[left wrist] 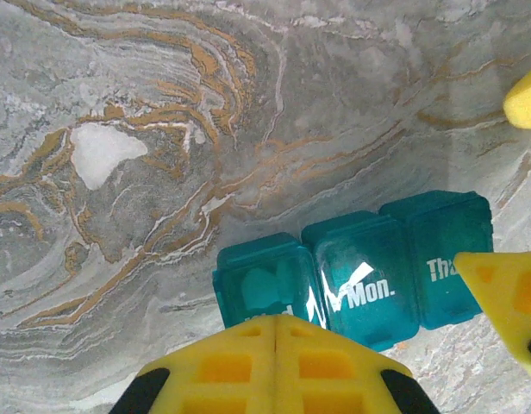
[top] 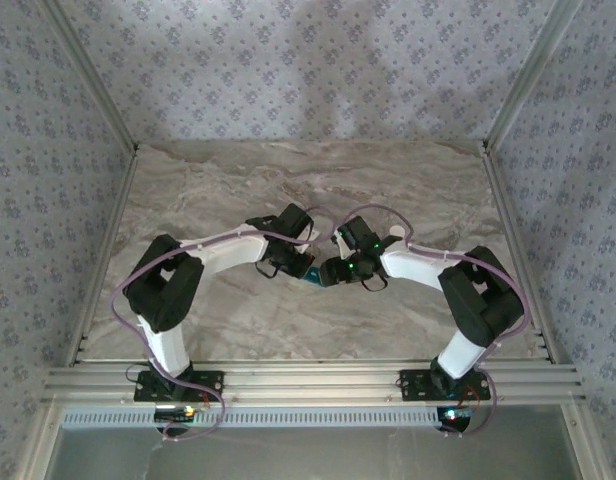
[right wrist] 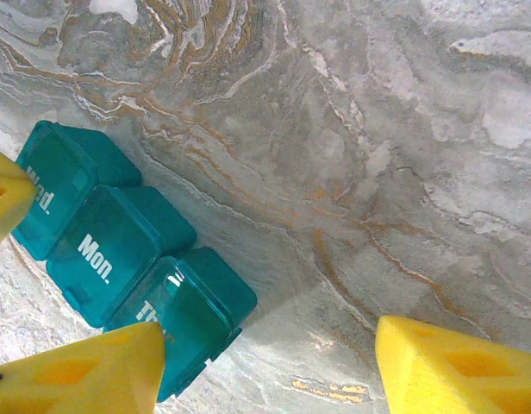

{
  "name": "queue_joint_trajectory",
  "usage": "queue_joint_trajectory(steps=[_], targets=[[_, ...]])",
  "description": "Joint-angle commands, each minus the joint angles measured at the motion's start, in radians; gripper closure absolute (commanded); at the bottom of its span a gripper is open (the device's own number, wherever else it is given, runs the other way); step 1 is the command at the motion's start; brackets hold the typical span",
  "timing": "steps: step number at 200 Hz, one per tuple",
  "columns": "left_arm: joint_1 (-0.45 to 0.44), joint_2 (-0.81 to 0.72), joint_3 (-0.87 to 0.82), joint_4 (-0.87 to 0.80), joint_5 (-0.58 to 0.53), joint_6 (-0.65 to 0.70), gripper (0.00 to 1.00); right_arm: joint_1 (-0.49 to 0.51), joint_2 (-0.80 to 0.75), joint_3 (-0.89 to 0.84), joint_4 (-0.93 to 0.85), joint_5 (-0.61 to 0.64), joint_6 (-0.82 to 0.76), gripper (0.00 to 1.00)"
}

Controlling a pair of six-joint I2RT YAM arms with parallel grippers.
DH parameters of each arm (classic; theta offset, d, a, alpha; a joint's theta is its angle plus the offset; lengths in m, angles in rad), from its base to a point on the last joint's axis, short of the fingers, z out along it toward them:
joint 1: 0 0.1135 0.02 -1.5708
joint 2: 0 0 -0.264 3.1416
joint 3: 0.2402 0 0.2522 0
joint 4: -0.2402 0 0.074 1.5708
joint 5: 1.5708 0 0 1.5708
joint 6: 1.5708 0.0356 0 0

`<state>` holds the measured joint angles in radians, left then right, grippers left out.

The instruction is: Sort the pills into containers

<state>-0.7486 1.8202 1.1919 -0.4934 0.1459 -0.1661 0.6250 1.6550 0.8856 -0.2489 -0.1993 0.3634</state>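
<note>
The containers (left wrist: 369, 276) are a teal strip of three lidded compartments marked Wed, Mon. and Thu, lying mid-table (top: 313, 277). All three lids are down. Pale rounded shapes that look like pills (left wrist: 264, 289) show through the Wed lid. My left gripper (left wrist: 276, 321) is shut, and its yellow tips sit over the near edge of the Wed compartment. My right gripper (right wrist: 270, 366) is open. One of its fingers (right wrist: 84, 371) overlaps the Thu end of the strip (right wrist: 119, 259), and the other stands far off over bare table.
The marble-patterned tabletop (top: 288, 190) stretches behind the two arms, with patterned walls on three sides and a metal rail (top: 308, 380) at the near edge. Both wrists crowd close together around the strip.
</note>
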Motion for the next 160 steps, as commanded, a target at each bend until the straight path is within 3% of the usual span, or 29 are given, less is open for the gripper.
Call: queue_joint_trajectory(steps=[1, 160], targets=[[-0.008, 0.031, 0.022, -0.042, 0.009, -0.003, 1.00, -0.010, 0.007, -0.023, -0.013, 0.024, 0.015, 0.33], [-0.024, 0.088, 0.061, -0.152, 0.011, -0.006, 1.00, -0.022, 0.014, -0.037, 0.004, 0.023, 0.019, 0.34]])
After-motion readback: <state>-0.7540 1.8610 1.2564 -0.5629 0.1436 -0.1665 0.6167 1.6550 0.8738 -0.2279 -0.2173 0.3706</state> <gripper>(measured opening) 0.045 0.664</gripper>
